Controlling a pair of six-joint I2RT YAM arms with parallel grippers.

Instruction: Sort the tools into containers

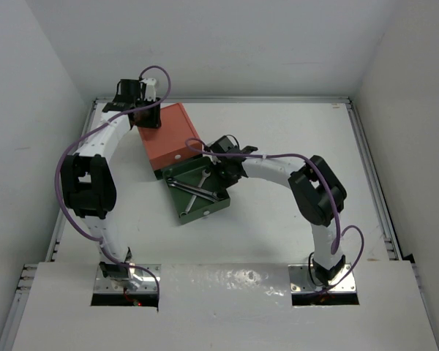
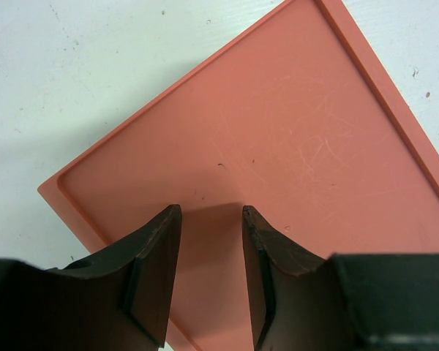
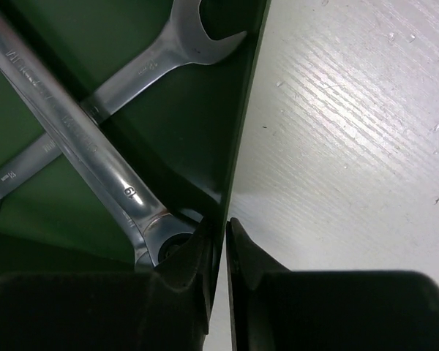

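Observation:
The orange-red upper container (image 1: 172, 139) sits at the back left, with the dark green drawer (image 1: 205, 210) pulled out toward the front. Three silver wrenches (image 1: 197, 186) lie crossed inside the green drawer. In the right wrist view two wrenches lie side by side over the other (image 3: 168, 55). My right gripper (image 3: 219, 227) straddles the drawer's right wall (image 3: 241, 131), one finger inside and one outside, shut on that thin wall. My left gripper (image 2: 211, 212) stands open on the orange top (image 2: 278, 131), near its far left corner (image 1: 148, 117), nothing between its fingers.
Purple cables (image 1: 278, 156) loop along both arms. Metal rails (image 1: 369, 175) border the white table, with white walls close behind and at the sides. The right arm (image 1: 318, 190) arches over the table's right half.

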